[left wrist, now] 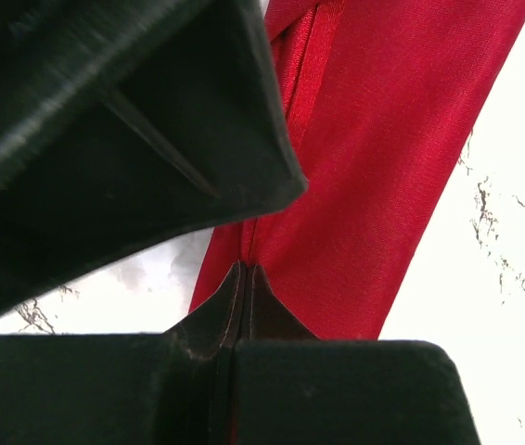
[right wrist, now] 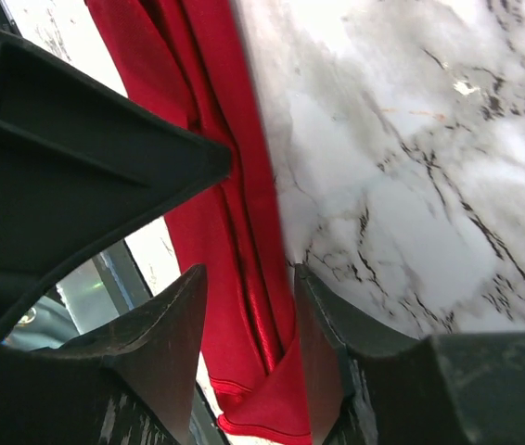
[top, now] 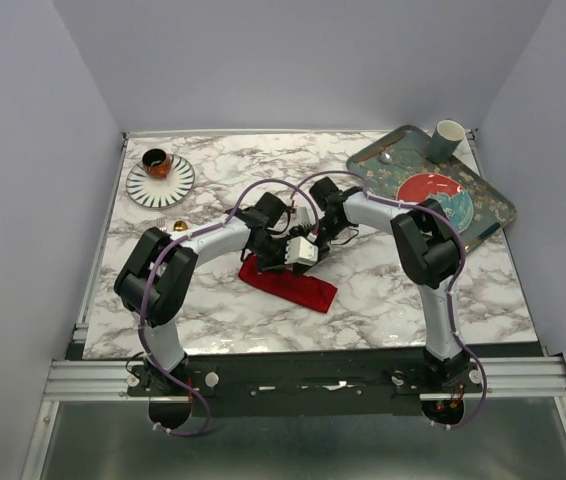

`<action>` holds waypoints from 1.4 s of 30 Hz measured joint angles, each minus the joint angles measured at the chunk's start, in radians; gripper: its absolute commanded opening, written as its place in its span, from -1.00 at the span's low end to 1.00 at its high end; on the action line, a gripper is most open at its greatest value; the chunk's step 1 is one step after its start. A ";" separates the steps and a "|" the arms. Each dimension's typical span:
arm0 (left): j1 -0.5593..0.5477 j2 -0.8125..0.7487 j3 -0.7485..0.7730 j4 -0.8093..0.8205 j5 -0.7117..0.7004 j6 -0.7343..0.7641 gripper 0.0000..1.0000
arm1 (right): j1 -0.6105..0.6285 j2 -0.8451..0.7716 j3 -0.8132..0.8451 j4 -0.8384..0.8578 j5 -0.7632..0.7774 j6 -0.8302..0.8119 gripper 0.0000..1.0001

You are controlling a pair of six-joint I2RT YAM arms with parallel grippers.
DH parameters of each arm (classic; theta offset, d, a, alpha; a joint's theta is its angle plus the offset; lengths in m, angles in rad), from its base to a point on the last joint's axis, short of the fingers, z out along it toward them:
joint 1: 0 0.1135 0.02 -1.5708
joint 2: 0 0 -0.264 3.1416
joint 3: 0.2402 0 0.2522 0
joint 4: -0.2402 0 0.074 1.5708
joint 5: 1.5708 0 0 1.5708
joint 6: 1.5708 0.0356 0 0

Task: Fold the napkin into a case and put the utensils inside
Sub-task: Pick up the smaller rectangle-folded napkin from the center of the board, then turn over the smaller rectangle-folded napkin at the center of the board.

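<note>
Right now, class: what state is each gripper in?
Left gripper: closed, apparently pinching the napkin.
Right gripper: open, astride the napkin.

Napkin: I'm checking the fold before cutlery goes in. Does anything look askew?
Yes. The napkin lies slantwise on the table, not square to its edges, and in the right wrist view its folded layers ridge up along the middle.
</note>
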 measured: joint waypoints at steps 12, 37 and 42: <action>0.000 0.000 0.000 0.008 -0.002 -0.009 -1.00 | 0.008 0.043 0.026 -0.008 -0.007 0.004 -0.75; 0.414 -0.172 0.115 0.050 0.211 -0.543 0.55 | 0.007 -0.085 0.005 -0.007 0.235 -0.079 -0.99; 0.455 -0.195 0.066 0.044 0.214 -0.594 0.97 | 0.007 -0.097 0.022 -0.009 0.351 -0.146 -0.99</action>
